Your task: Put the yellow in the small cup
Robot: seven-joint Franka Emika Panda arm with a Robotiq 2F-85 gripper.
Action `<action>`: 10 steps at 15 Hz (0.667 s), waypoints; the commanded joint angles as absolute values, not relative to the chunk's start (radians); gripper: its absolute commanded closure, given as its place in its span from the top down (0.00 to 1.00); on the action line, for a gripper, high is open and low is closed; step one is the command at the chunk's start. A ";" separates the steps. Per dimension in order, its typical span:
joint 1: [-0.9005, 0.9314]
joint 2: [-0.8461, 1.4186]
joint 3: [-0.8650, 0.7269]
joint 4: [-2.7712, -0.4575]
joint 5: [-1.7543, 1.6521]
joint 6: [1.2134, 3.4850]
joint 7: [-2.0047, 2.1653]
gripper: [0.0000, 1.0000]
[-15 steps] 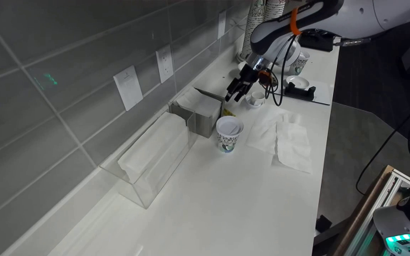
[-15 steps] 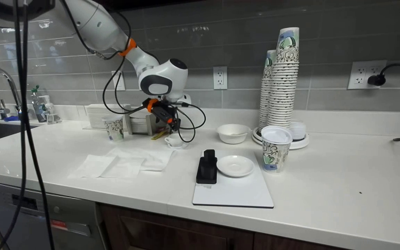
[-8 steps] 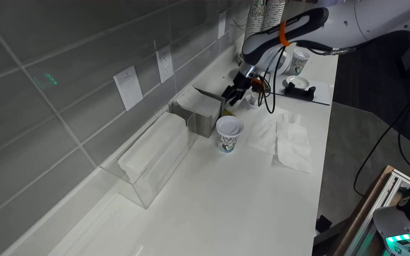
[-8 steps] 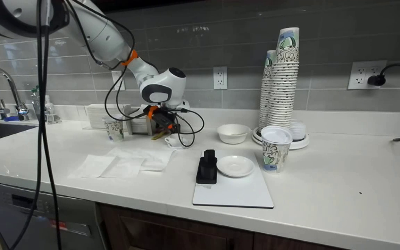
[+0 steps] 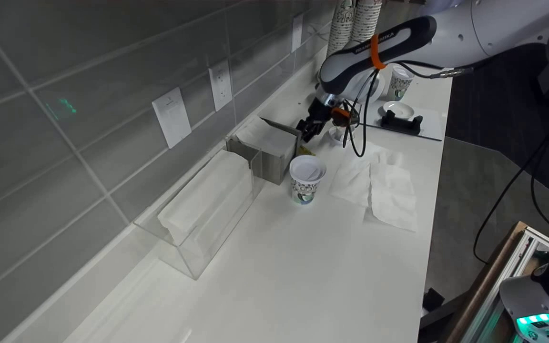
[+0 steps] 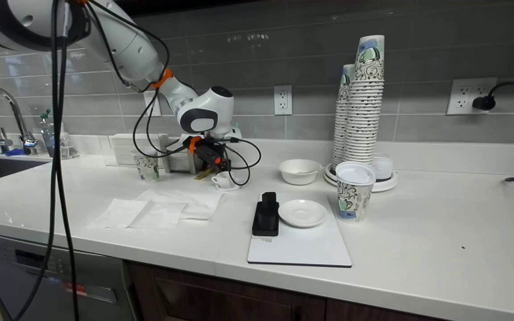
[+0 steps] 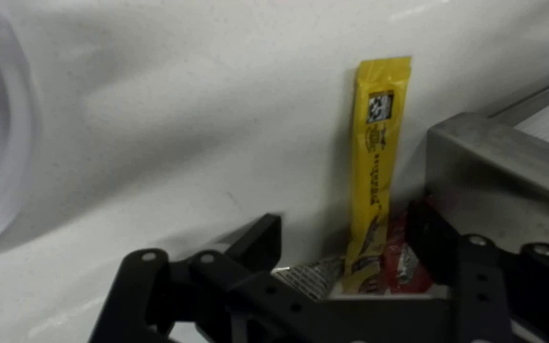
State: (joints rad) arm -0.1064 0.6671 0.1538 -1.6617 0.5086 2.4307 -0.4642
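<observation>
The yellow is a narrow yellow packet (image 7: 377, 143) lying beside the metal napkin holder; its end shows in both exterior views (image 5: 307, 151) (image 6: 204, 173). My gripper (image 7: 348, 228) is open low at the counter, one finger on each side of the packet's lower end, which overlaps other wrappers. In the exterior views the gripper (image 5: 305, 131) is beside the holder, its fingertips partly hidden. A white paper cup with a green mark (image 5: 305, 188) stands by the holder; another (image 6: 353, 196) stands near the cup stack. A small white teacup (image 6: 225, 179) sits on a saucer. Which is the small cup I cannot tell.
The holder's metal edge (image 7: 470, 143) is close to the right finger. A red wrapper (image 7: 405, 267) lies between the fingers. A round white rim (image 7: 17, 143) is cut off at the left. Napkins (image 5: 391, 190), a white bowl (image 6: 299, 173) and the tall cup stack (image 6: 364, 116) are nearby.
My gripper has moved down, to beside the napkin holder at the yellow packet. The arm has come lower and hides part of the teacup in an exterior view. The packet and cups have not moved.
</observation>
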 commanded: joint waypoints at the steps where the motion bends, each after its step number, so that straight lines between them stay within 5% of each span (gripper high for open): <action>1: -0.109 0.679 0.165 -1.656 0.458 2.440 -0.401 0.52; 4: -0.111 0.682 0.169 -1.653 0.445 2.423 -0.380 0.40; 10: -0.109 0.680 0.171 -1.656 0.432 2.431 -0.360 0.35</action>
